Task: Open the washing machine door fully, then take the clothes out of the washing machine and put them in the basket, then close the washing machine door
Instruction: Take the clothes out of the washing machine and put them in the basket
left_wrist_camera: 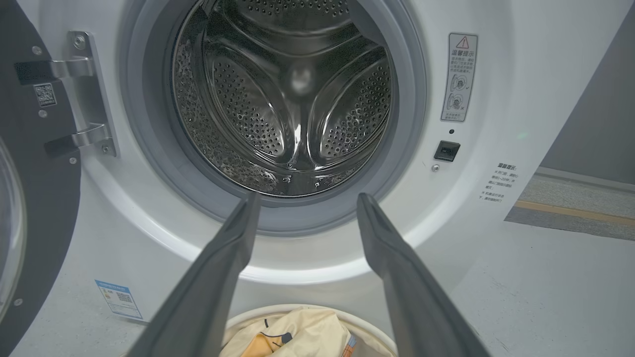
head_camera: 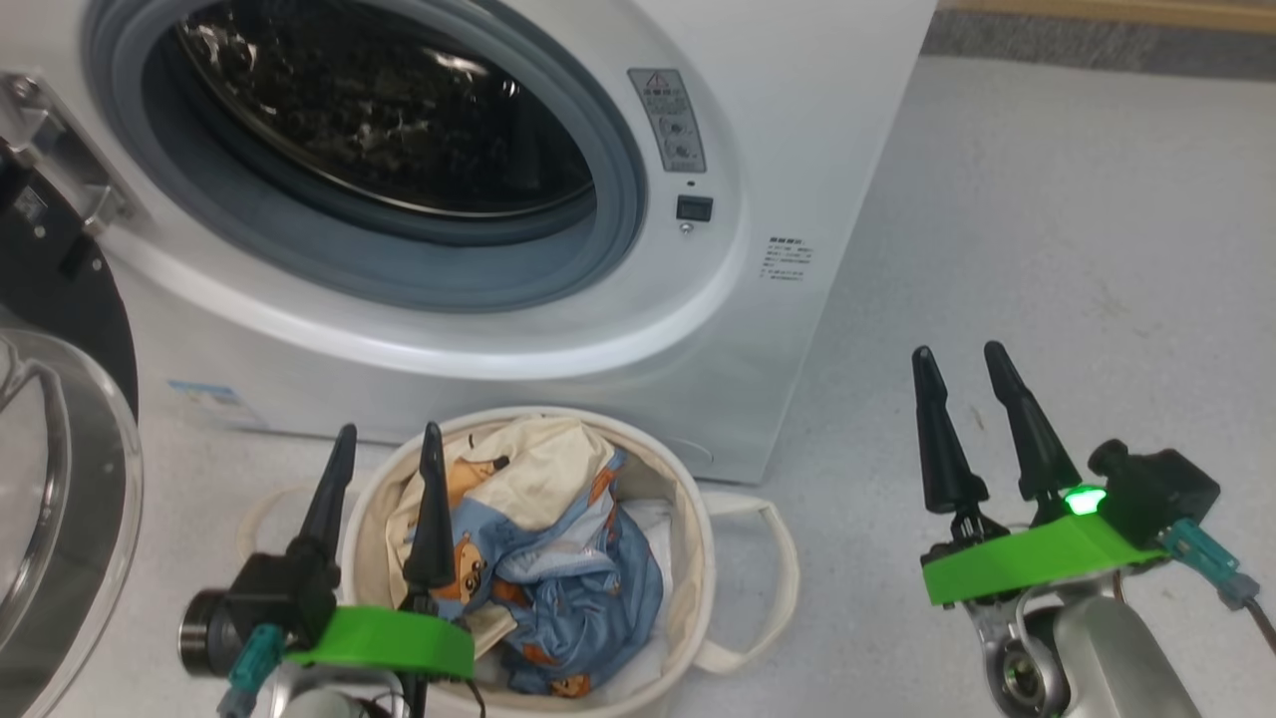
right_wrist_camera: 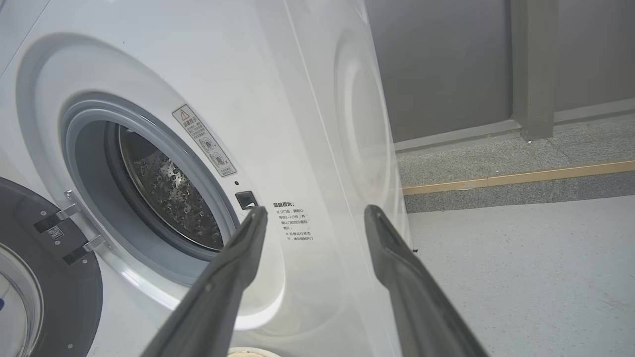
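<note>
The clothes (head_camera: pixel 573 573) are in the basket (head_camera: pixel 701 558), six o'clock of the washing machine (head_camera: pixel 817 150). Left gripper (head_camera: pixel 389 429) and right gripper (head_camera: pixel 958 349) both spread, empty!

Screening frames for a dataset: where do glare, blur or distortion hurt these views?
Head view: sharp, but glints speckle the drum and reflections streak the washing machine door. Left wrist view: wide-angle stretch slants the washing machine; a highlight streaks the drum's back. Right wrist view: glare whitens the rim below the mouth; the right hand looks soft up close.
</note>
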Motion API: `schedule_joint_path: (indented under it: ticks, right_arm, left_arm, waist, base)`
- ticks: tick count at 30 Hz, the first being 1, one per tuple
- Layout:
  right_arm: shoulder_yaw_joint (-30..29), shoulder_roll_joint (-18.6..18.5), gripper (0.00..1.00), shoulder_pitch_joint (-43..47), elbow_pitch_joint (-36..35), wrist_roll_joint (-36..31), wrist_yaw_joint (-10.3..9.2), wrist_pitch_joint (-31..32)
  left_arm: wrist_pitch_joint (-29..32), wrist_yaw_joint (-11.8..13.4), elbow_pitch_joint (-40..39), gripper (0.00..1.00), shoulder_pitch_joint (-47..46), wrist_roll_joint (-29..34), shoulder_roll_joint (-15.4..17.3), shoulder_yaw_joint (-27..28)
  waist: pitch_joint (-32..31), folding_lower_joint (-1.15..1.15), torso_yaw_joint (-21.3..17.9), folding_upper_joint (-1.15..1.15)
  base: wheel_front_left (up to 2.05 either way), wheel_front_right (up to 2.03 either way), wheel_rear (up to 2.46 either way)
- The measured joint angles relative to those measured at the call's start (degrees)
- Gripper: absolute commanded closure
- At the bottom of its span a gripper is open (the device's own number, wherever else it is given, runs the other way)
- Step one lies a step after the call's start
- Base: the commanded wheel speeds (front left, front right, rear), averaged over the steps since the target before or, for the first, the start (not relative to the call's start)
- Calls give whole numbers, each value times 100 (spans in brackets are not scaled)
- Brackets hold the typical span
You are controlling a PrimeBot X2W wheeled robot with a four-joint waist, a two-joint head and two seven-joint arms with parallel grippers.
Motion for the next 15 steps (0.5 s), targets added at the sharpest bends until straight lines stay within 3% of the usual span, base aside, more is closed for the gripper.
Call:
schedule_joint_path:
  ticks: [15]
  right_arm:
    - [33,0,0,115,56,88,0,0]
  left_arm:
    - [1,-14,18,0,144,52,3,-19]
  waist:
    - [-248,0,-88,0]
  base:
    - [0,0,0]
